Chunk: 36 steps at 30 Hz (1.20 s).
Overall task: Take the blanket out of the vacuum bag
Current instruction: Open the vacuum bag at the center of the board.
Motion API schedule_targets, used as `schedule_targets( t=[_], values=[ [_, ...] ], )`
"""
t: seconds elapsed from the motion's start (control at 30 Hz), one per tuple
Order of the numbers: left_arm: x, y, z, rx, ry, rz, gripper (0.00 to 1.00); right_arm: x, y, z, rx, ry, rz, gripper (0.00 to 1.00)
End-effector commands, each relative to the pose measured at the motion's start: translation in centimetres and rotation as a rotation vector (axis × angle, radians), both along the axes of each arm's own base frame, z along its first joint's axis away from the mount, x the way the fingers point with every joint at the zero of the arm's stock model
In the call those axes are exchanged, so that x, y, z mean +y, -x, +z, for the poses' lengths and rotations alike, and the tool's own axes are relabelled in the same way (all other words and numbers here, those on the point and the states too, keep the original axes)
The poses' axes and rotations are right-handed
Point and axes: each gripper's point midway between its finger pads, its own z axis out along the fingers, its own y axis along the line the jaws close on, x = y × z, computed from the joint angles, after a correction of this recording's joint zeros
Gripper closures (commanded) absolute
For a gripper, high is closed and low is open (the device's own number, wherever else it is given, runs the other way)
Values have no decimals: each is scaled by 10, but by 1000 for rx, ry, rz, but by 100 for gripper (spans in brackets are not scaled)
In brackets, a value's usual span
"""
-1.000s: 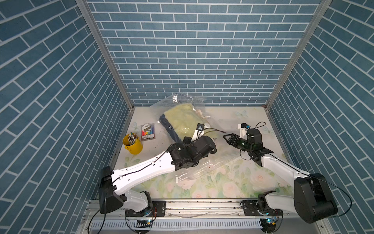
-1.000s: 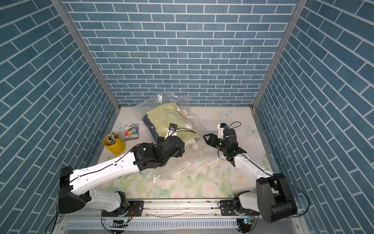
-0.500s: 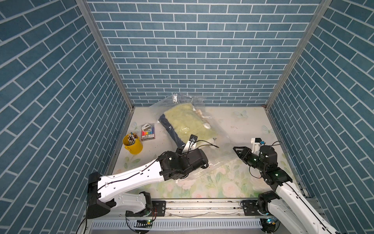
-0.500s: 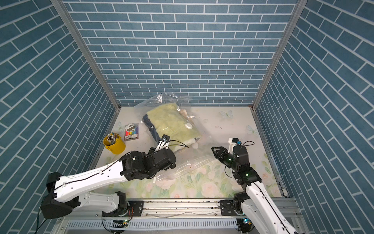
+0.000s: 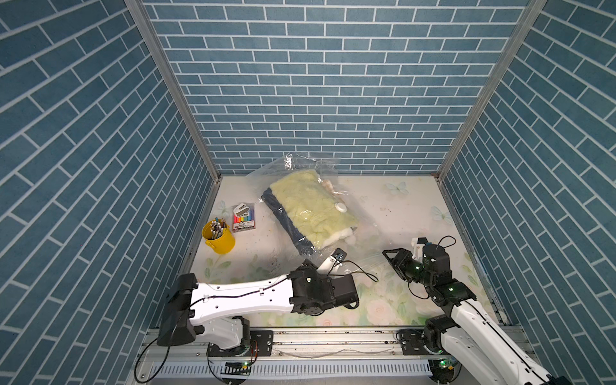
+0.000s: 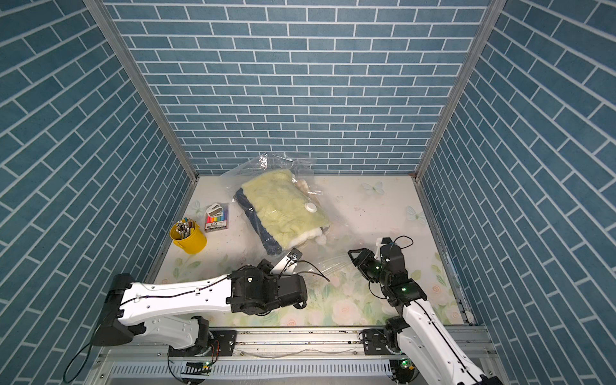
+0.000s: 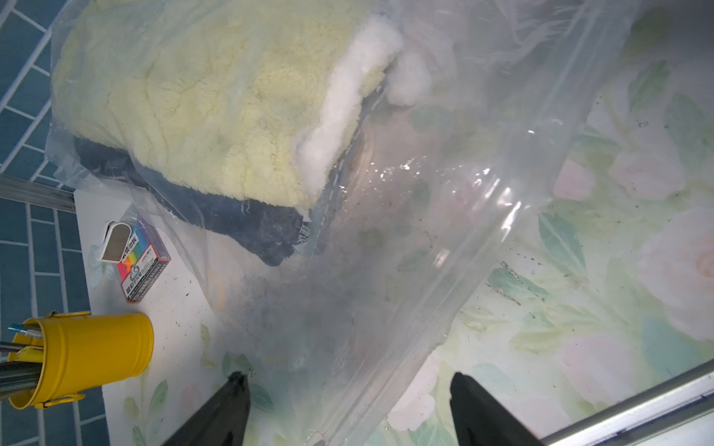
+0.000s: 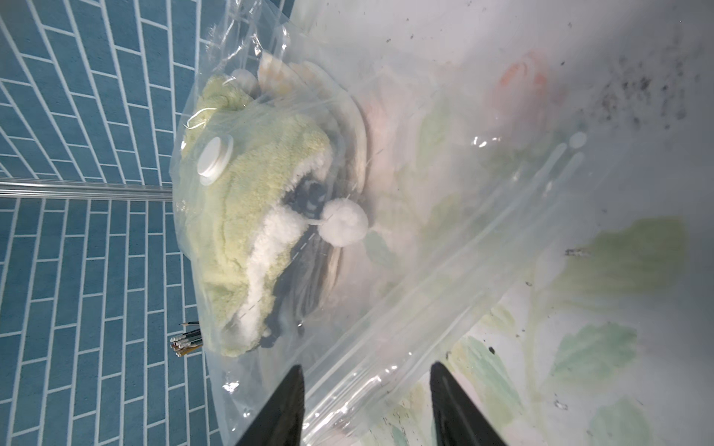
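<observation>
Clear, crinkly plastic in the centre of both top views: the vacuum bag [image 5: 300, 165] [image 6: 266, 164]. Lies on the floral table [image 5: 400, 206] and runs slantwise from upper centre, near the back wall, down toward lower centre, between the two arms. Holds the blanket [image 5: 311, 206] [image 6: 283, 208], pale yellow fleece with a white edge and a dark blue layer beneath, wholly inside the upper part of the film. Carries the round white valve cap [image 5: 340, 207] [image 6: 310, 207] on top of the fleece, toward its right side.

At the bottom of the left wrist view, the left gripper [image 7: 347, 380]: jaws wide apart, clamped on nothing; faces the bag's loose, empty end, with the film's edge crossing the gap. At the bottom of the right wrist view, the right gripper [image 8: 367, 368]: jaws apart as well, clear film lying between and beyond them, nothing pinched.

Left of the bag and apart from it: a marker pack [image 5: 244, 218] and, just below it, a yellow bucket [image 5: 220, 238] full of pens.
</observation>
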Motion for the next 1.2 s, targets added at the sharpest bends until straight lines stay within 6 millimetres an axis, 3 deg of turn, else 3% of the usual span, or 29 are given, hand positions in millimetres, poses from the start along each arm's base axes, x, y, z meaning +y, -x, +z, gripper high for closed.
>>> schedule_targets(
  t=[0.0,0.1,0.2,0.33,0.47,0.53,0.6,0.77,0.83,0.93,1.03,1.17],
  values=[
    [-11,9,-6,-32,-64,-45,13,13,3,-2,-9,-28,81,45],
    [-23,17,-17,-51,-122,-73,13,18,11,-8,2,-51,121,44],
    [-32,8,-23,-125,-183,-50,14,16,17,-13,0,-61,119,45],
    [-49,-11,-5,-286,-215,6,29,16,23,-11,-7,-70,126,49],
    [-64,-28,0,-391,-293,30,42,19,32,-18,6,-87,152,61],
    [-64,-37,-6,-391,-336,41,48,19,35,-18,2,-91,154,64],
    [-61,-40,-11,-383,-369,32,48,18,36,-17,-9,-94,152,64],
    [-57,-41,-31,-273,-347,-6,34,21,37,-11,-23,-108,168,64],
    [-55,-40,-30,-264,-347,-11,28,22,37,-8,-32,-108,176,64],
    [-46,-40,-38,-234,-368,-19,26,23,38,-9,-40,-112,180,63],
    [-47,-37,-49,-209,-357,-43,32,24,40,-12,-36,-121,183,63],
    [-48,-43,-46,-231,-361,-20,53,30,41,-5,-42,-134,208,63]
  ],
)
